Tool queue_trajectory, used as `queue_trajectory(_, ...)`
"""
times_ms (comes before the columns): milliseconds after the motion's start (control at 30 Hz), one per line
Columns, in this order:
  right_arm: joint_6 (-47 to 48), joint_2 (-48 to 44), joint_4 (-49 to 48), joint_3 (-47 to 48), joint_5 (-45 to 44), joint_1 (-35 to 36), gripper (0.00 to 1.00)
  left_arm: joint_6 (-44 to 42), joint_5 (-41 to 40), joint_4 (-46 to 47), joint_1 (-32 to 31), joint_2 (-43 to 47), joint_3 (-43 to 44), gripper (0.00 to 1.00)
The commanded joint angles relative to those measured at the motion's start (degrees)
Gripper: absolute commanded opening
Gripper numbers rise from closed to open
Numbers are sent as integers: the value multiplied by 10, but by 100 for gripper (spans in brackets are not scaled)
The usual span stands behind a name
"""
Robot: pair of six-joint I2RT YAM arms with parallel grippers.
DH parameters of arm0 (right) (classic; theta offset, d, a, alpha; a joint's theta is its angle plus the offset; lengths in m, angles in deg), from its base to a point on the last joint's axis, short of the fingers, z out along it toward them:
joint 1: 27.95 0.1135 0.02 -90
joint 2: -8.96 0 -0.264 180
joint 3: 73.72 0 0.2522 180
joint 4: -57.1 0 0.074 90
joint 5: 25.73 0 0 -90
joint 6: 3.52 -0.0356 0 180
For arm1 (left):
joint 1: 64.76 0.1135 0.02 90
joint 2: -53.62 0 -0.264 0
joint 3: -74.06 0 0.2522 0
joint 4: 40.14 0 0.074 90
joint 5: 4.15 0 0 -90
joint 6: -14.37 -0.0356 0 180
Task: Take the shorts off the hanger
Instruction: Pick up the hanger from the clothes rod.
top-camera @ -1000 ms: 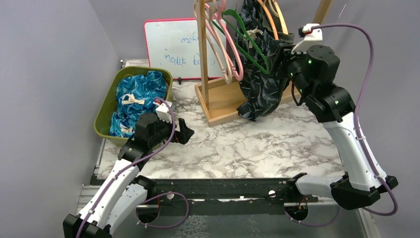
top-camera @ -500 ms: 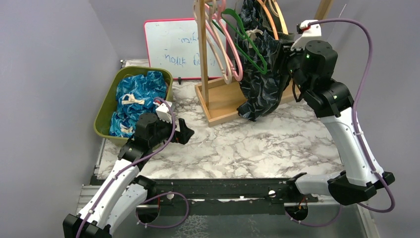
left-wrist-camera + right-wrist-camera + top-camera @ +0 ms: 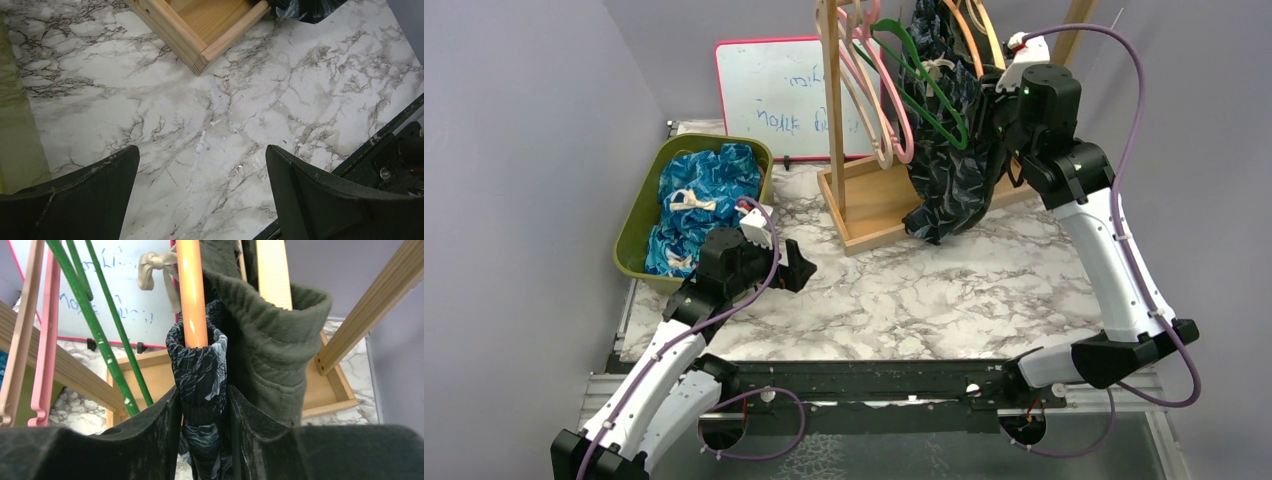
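The dark navy leaf-print shorts (image 3: 952, 185) hang from an orange hanger (image 3: 192, 295) on the wooden rack. My right gripper (image 3: 996, 112) is up at their right side. In the right wrist view it (image 3: 204, 391) is shut on their gathered waistband (image 3: 200, 365), just below the hanger's arm. The dark olive green shorts (image 3: 272, 335) hang right beside them, touching the right finger. Blue print shorts (image 3: 702, 195) lie in the green bin (image 3: 638, 215). My left gripper (image 3: 800, 270) is open and empty low over the marble table (image 3: 202, 150). No pink shorts are in view.
Bare green (image 3: 924, 95) and pink (image 3: 879, 110) hangers hang on the rack left of the navy shorts. The rack's wooden base (image 3: 874, 210) stands at the back centre, its corner in the left wrist view (image 3: 200, 55). A whiteboard (image 3: 769, 95) leans on the back wall.
My right arm has come down and swung left towards the rack, bringing the gripper in against the navy shorts' waistband. The left arm has not moved.
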Motion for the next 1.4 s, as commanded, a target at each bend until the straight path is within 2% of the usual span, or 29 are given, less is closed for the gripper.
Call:
queue_trajectory(0,21,-5,-23,-7,32,-1,38,-1,-12,-5,-2,-3,13,99)
queue_trajectory(167,36,16,-35,-7,6,-2,37,-1,-10,-6,-2,-9,13,99)
queue_trajectory(300,42,34,-51,-1,2,-1,43,-1,-12,-7,-2,-11,13,99)
queue_trajectory(433,50,48,-61,13,-2,-1,44,-1,-13,-9,-2,-10,14,99)
queue_trajectory(633,61,60,-80,25,8,-2,34,-2,-17,-10,-2,-11,14,99)
queue_trajectory(867,63,56,-107,13,13,-2,14,-3,-17,-10,-2,-14,15,99)
queue_trajectory(1000,49,31,-155,-33,10,-2,2,-3,-17,-11,-2,-15,15,99)
queue_trajectory(1167,46,-4,-273,-108,15,-1,1,-3,-16,-10,-2,-17,15,99)
queue_trajectory(1367,44,-20,-338,-131,23,-2,1,-3,-18,-12,-2,-16,15,99)
